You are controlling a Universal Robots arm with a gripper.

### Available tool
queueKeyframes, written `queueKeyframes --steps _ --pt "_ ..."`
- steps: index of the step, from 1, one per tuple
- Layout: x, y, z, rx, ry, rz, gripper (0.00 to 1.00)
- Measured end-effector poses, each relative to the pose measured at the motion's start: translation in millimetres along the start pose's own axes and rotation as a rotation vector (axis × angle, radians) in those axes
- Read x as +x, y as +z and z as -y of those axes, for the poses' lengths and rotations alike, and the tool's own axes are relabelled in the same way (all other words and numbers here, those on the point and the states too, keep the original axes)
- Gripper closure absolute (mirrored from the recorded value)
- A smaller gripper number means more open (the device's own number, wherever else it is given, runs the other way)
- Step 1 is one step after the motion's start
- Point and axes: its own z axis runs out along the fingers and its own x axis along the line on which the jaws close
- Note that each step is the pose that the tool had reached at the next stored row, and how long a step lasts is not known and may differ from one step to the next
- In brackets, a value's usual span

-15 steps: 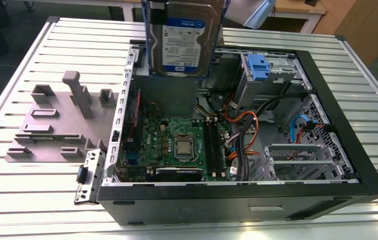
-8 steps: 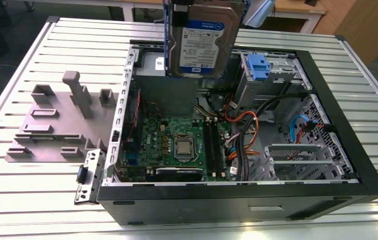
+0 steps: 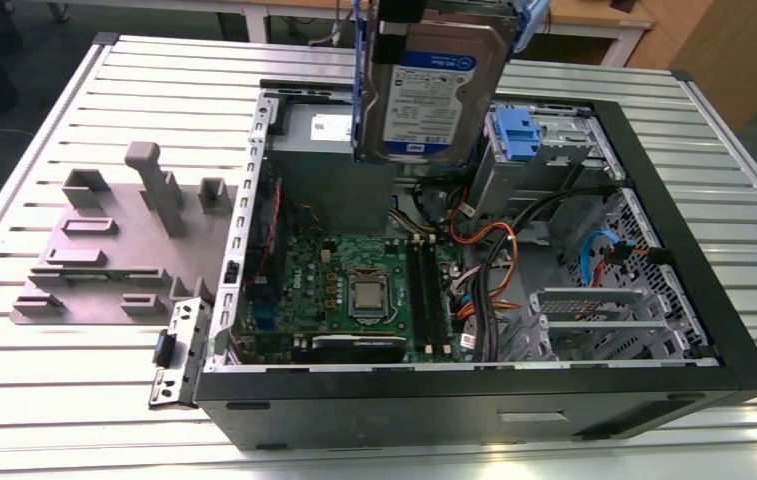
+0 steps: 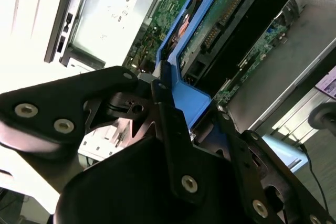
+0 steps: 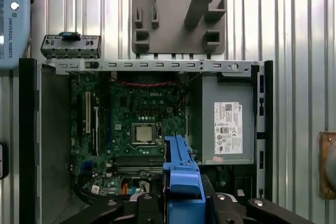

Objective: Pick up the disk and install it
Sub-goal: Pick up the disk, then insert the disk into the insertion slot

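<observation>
The disk (image 3: pixel 429 90), a silver-grey drive with a white and blue label and a blue bracket along its edges, hangs upright above the back of the open computer case (image 3: pixel 712 300). My gripper (image 4: pixel 191 106) is shut on the blue bracket's end, with black fingers (image 4: pixel 170 129) on either side. In the first wrist view the bracket (image 5: pixel 181 174) points down toward the motherboard (image 5: pixel 136 124). In the second wrist view the disk's (image 4: pixel 226 14) green circuit-board side faces the camera. In the exterior view a drive bay with a blue latch (image 3: pixel 517 133) sits just right of and below the disk.
Inside the case a grey power supply box (image 5: pixel 228 127) with a white sticker lies beside the motherboard. Orange, black and blue cables (image 3: pixel 512 250) run near the drive bay. A grey fixture plate (image 3: pixel 118 250) with upright blocks lies on the slatted table, at the exterior view's left.
</observation>
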Motion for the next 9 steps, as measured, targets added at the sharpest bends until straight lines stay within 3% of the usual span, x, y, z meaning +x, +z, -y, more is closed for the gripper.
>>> queueKeyframes --steps 9 --pt "0.0 0.3 3.5 0.0000 0.000 -0.0001 0.64"
